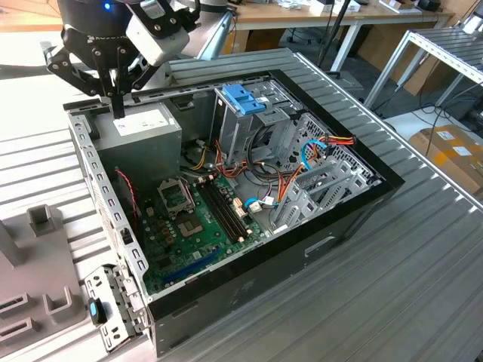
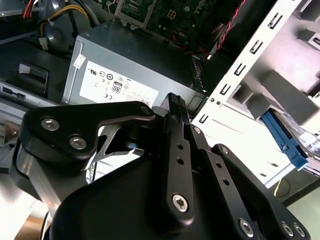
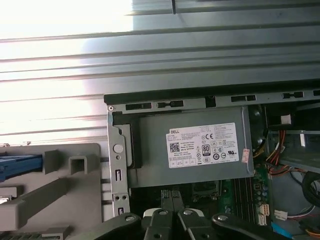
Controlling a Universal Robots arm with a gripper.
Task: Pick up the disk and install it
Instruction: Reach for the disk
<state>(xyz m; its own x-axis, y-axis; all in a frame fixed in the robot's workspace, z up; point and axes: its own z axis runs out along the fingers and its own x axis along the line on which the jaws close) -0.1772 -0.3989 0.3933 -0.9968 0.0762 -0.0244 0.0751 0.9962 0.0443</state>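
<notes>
My gripper [image 1: 118,104] hangs over the back corner of the open computer case [image 1: 324,226], just above the grey power supply box [image 1: 139,132]. Its two black fingers [image 2: 176,104] are pressed together with nothing between them. A blue plastic rail [image 3: 20,167], which looks like the side of the disk, lies on the grey holder [image 3: 60,195] beside the case. Its metal body is cut off at the picture's edge. The same blue rail [image 2: 282,140] shows in the second wrist view, well away from the fingers. A bare blue bracket [image 1: 245,98] sits on top of the drive cage.
Inside the case lie the green motherboard [image 1: 192,226], bundles of coloured cables [image 1: 332,143] and metal drive cages [image 1: 309,181]. The case's perforated wall [image 1: 98,181] stands between the power supply and the grey holder [image 1: 38,294]. Ribbed metal tabletop [image 1: 392,286] surrounds the case.
</notes>
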